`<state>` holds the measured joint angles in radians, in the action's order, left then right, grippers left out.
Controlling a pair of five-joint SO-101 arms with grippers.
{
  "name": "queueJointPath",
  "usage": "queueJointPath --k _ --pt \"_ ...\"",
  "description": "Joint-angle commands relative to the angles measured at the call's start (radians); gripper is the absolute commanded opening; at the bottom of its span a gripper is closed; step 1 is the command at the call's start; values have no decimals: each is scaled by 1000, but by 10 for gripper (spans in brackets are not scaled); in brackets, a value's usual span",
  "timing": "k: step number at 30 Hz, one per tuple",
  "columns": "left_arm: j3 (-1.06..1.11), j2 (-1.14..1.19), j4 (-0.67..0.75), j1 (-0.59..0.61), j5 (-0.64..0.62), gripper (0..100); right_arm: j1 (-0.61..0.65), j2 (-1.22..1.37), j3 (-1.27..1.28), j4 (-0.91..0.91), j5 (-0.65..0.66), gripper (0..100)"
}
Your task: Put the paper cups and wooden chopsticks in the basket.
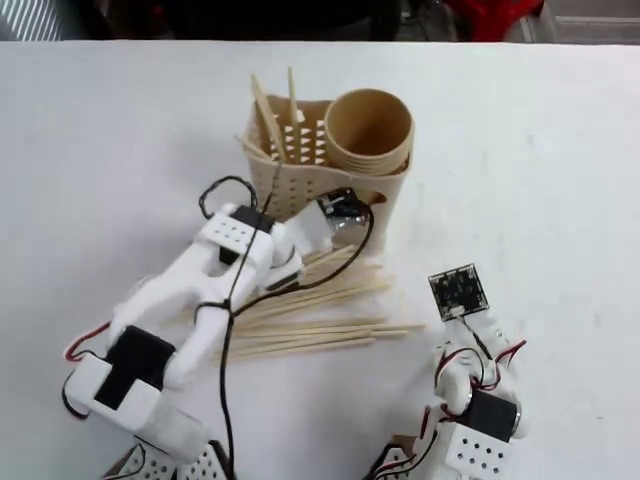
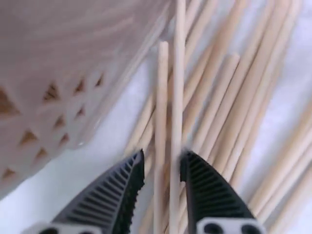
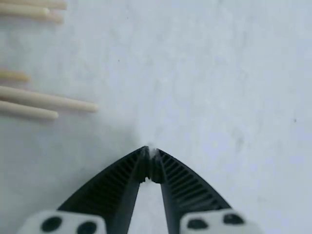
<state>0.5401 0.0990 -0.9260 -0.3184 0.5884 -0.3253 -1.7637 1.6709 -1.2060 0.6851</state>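
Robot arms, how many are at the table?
2. The left arm is over the loose chopsticks, by the basket. The right arm sits apart, beside the chopsticks' tips. None seems hidden.

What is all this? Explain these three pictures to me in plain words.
Two small robots sit at a white table: the left arm and the right arm. The high view looks down from above; the other two pictures come from a camera on each arm's wrist. A perforated basket already holds stacked paper cups and a few wooden chopsticks. Many loose chopsticks lie on the table beside it. The left gripper is open, down over that pile with two sticks between its fingers. The right gripper is shut, empty, above bare table.
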Motion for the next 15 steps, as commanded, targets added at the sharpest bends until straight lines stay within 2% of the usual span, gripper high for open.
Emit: queueJointPath --k 1,3,9,15 --pt "5 5 6 -13 -14 81 -7 -12 6 -4 11 21" --pt "5 4 6 -13 -14 20 -5 -12 6 -4 11 21" --pt "-32 -4 -72 -31 -15 21 2 -12 6 -1 11 21" --pt "-121 -5 -216 -38 -15 21 21 -12 12 1 11 21"
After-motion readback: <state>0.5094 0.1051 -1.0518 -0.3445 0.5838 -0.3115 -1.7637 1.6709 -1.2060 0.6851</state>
